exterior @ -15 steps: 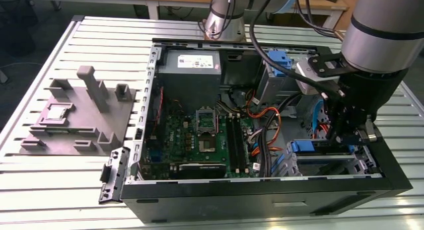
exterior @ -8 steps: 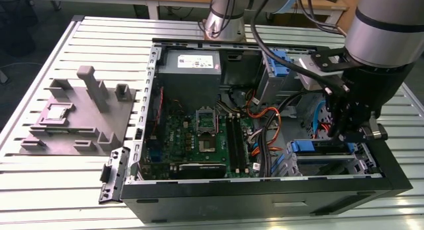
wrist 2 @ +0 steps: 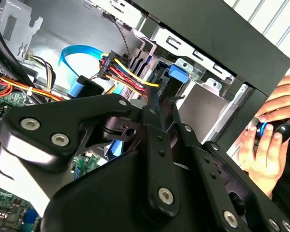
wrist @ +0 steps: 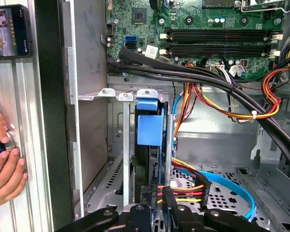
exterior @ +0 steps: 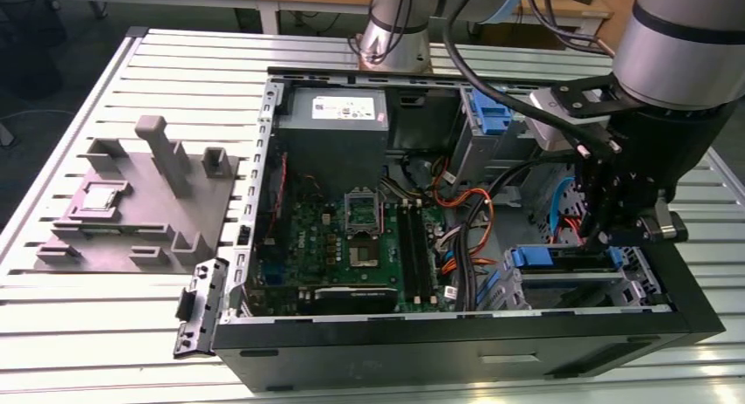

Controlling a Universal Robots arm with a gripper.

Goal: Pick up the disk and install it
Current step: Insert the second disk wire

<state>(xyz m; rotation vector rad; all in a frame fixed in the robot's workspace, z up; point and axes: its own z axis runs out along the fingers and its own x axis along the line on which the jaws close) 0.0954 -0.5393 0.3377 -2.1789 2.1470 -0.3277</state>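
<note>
The disk (wrist: pixel 149 129) stands on edge in the metal drive cage (wrist: pixel 117 145) at the case's front corner, its blue bracket end facing the motherboard. Its blue tab (wrist 2: pixel 179 73) also appears in the second wrist view, and its blue bracket (exterior: pixel 545 257) sits in the cage in the exterior view. My gripper (wrist: pixel 156 195) reaches down onto the disk's rear end, one black finger (wrist: pixel 145 197) on each side of its dark edge, shut on it. In the exterior view my gripper (exterior: pixel 608 236) hangs over the cage at the case's right side.
Bundled power cables (wrist: pixel 193 186) and a blue ribbon cable (wrist: pixel 232 186) lie close beside my fingers. The motherboard (exterior: pixel 355 243), the grey power-supply box (exterior: pixel 335 116) and an upright blue carrier (exterior: pixel 495 116) fill the case. A person's hand (wrist: pixel 4 166) rests on the table outside. A grey fixture (exterior: pixel 140 203) sits on the exterior view's left.
</note>
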